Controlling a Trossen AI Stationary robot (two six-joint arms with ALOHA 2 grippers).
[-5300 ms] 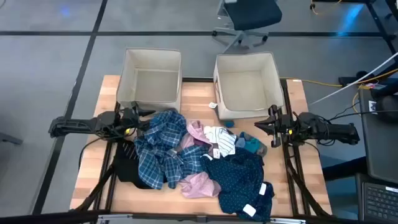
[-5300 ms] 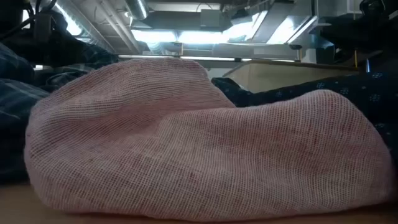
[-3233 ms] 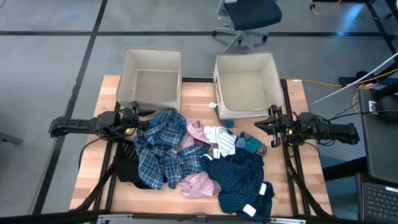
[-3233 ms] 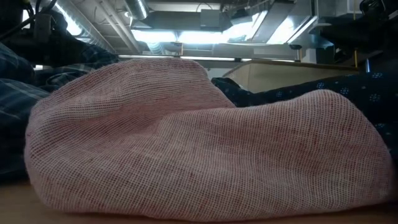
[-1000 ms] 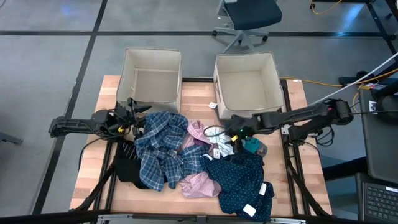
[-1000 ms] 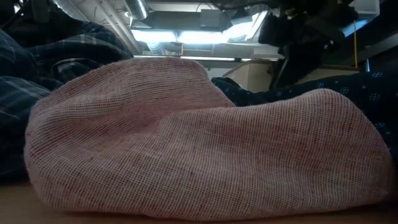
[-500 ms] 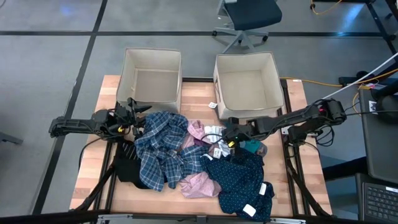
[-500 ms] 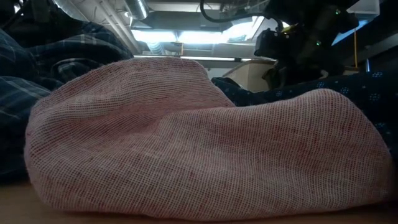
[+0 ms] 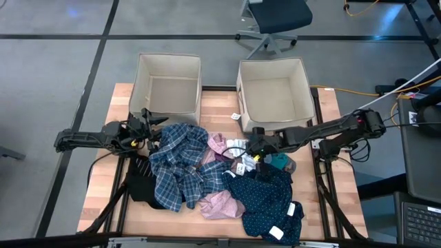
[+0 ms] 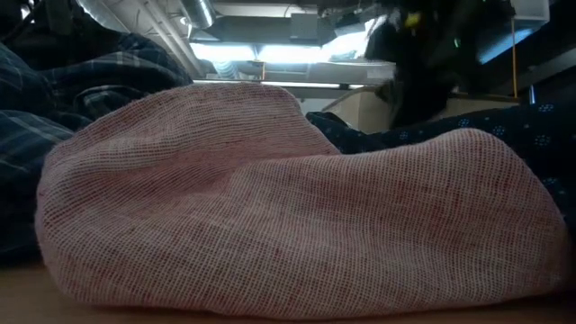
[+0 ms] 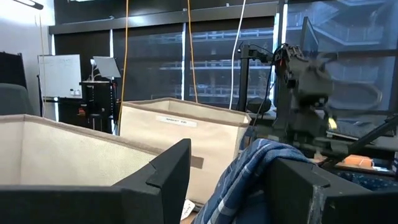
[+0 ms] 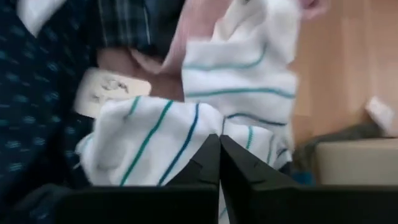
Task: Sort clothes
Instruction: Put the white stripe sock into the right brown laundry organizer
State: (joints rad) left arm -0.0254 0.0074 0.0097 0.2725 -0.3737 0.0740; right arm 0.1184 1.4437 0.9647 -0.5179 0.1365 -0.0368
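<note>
Step in hand: first pick; my right gripper (image 9: 252,153) has reached into the heap and is shut over the white garment with teal and blue stripes (image 12: 205,118).
Right tool state: fingers (image 12: 205,163) pressed together with the striped cloth beneath them.
Left tool state: my left gripper (image 9: 147,126) waits with jaws apart, empty, at the heap's edge by the blue plaid woven shirt (image 9: 178,165).
Clothes location: heaped mid-table, in front of two open beige fabric bins (image 9: 273,96); none binned.
Next move: I judge a grip and a straight lift, clearing the navy dotted piece (image 9: 265,200), then a carry to a bin.
Materials: limp, crumpled cloth; pink garment (image 10: 288,198) shows coarse open weave; bins stiff-sided.
</note>
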